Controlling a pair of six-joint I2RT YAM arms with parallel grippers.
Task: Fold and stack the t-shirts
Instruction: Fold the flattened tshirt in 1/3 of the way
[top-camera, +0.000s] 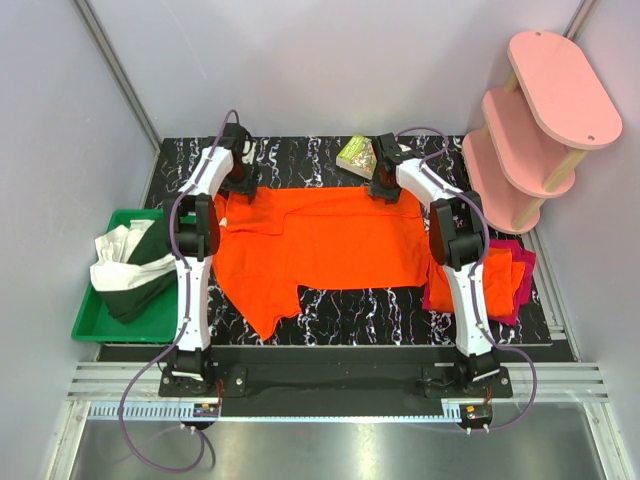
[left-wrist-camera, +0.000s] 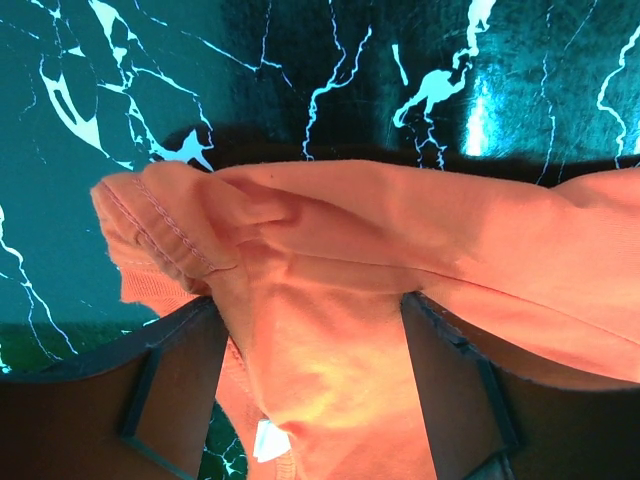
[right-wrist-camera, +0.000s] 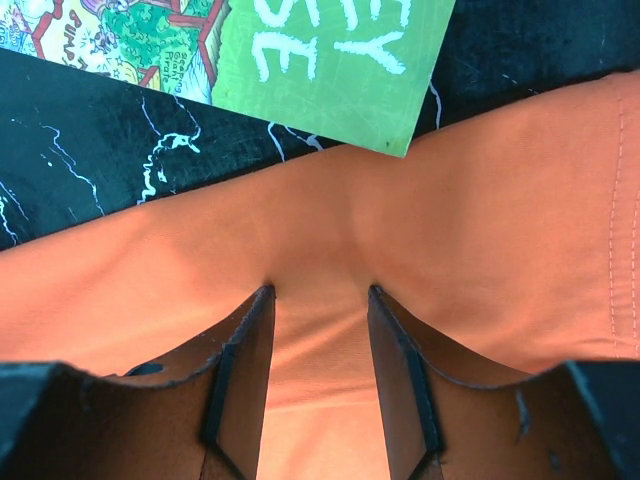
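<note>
Orange t-shirt (top-camera: 325, 245): spread on the desk (top-camera: 400, 312), long axis left to right.
Left fingers (left-wrist-camera: 180, 385): open over the far-left edge at a stitched hem.
Right fingers (right-wrist-camera: 240, 370): part open over the far-right edge.
Bearing: the shirt body lies nearward of both grippers, and each arm is over its own side.
Probable fold: far edge drawn toward the near edge.
</note>
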